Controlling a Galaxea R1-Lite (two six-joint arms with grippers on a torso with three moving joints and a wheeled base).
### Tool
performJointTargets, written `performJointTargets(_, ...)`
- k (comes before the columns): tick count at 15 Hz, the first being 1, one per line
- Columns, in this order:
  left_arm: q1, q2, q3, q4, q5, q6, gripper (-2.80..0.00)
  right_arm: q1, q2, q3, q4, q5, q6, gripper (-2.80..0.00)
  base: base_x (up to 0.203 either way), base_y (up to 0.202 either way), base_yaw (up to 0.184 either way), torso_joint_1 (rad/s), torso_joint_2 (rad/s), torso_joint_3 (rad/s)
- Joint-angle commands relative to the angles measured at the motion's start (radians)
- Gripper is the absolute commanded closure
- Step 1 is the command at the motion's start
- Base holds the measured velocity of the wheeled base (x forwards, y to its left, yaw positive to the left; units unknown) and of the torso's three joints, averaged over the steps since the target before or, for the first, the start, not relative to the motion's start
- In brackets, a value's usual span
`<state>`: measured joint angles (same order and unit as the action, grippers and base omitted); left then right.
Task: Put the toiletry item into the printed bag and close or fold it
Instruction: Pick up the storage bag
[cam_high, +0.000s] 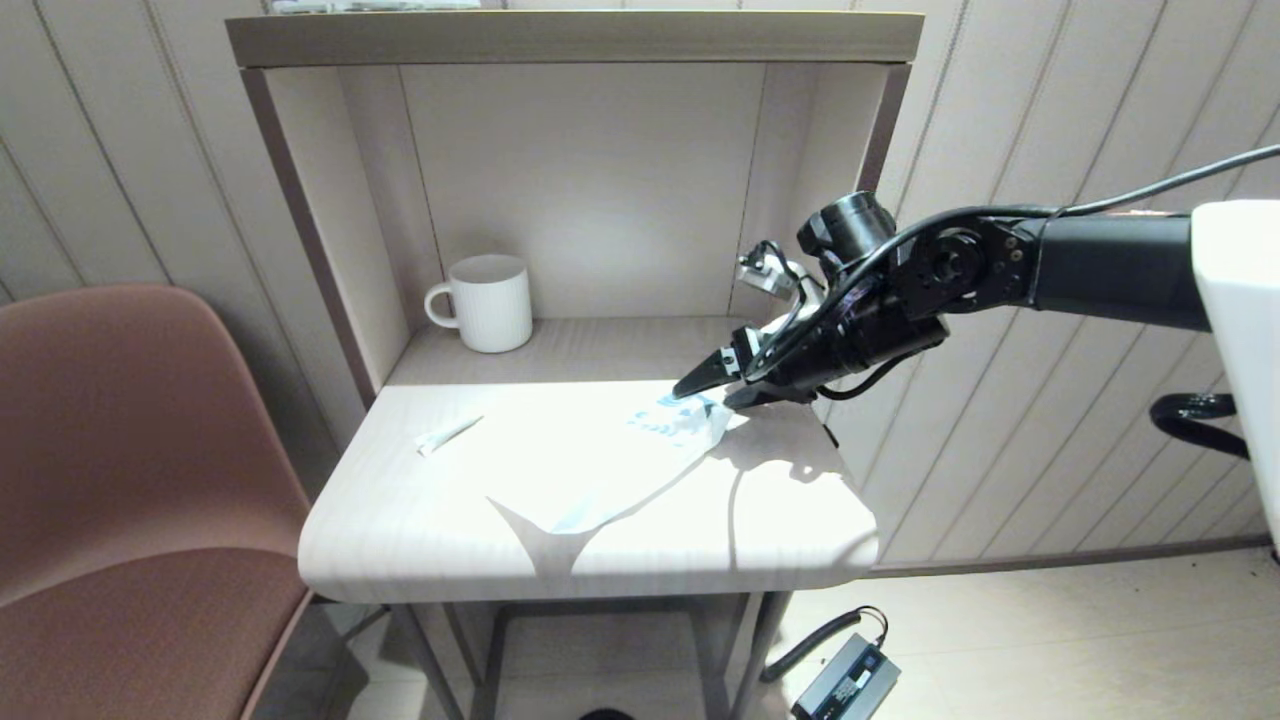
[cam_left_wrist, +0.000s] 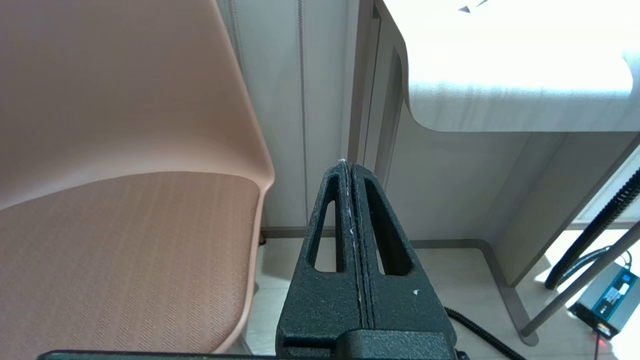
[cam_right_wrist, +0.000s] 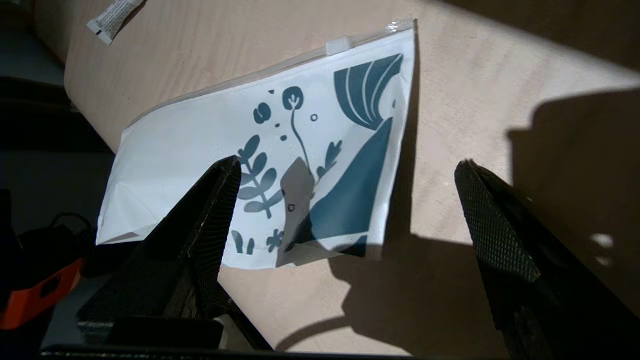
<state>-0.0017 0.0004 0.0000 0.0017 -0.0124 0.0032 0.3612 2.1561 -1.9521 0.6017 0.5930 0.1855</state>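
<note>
Lying flat on the counter, the printed bag is seen just below the right gripper, whose jaws are spread wide and empty. The sachet is left well apart. The left gripper is parked, closed.

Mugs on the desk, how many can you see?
1. A white ribbed mug stands upright at the back left of the desk, inside the alcove under the shelf. Nothing on the desk looks big enough to hide another.
</note>
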Motion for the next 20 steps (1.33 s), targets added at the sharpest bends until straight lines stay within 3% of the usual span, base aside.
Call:
performJointTargets(1,0.000,0.000,0.000,0.000,0.001,0.000,0.00,0.013,0.022,0.001,0.011,0.026,0.005,-2.80,0.000,0.000,0.000,0.000,0.00,0.000)
performJointTargets(9,0.000,0.000,0.000,0.000,0.000,0.000,0.00,0.013,0.032,0.001,0.052,0.078,0.028,-2.80,0.000,0.000,0.000,0.000,0.00,0.000)
performJointTargets(12,0.000,0.000,0.000,0.000,0.000,0.000,0.00,0.010,0.031,0.001,0.078,0.155,0.028,-2.80,0.000,0.000,0.000,0.000,0.00,0.000)
performJointTargets(17,0.000,0.000,0.000,0.000,0.000,0.000,0.00,0.010,0.045,0.001,0.101,0.163,0.028,-2.80,0.000,0.000,0.000,0.000,0.00,0.000)
performJointTargets(18,0.000,0.000,0.000,0.000,0.001,0.000,0.00,0.008,0.049,0.001,0.101,0.163,0.028,0.00,0.000,0.000,0.000,0.000,0.00,0.000)
performJointTargets(20,0.000,0.000,0.000,0.000,0.000,0.000,0.00,0.005,0.050,0.001,0.102,0.165,0.027,0.00,0.000,0.000,0.000,0.000,0.00,0.000)
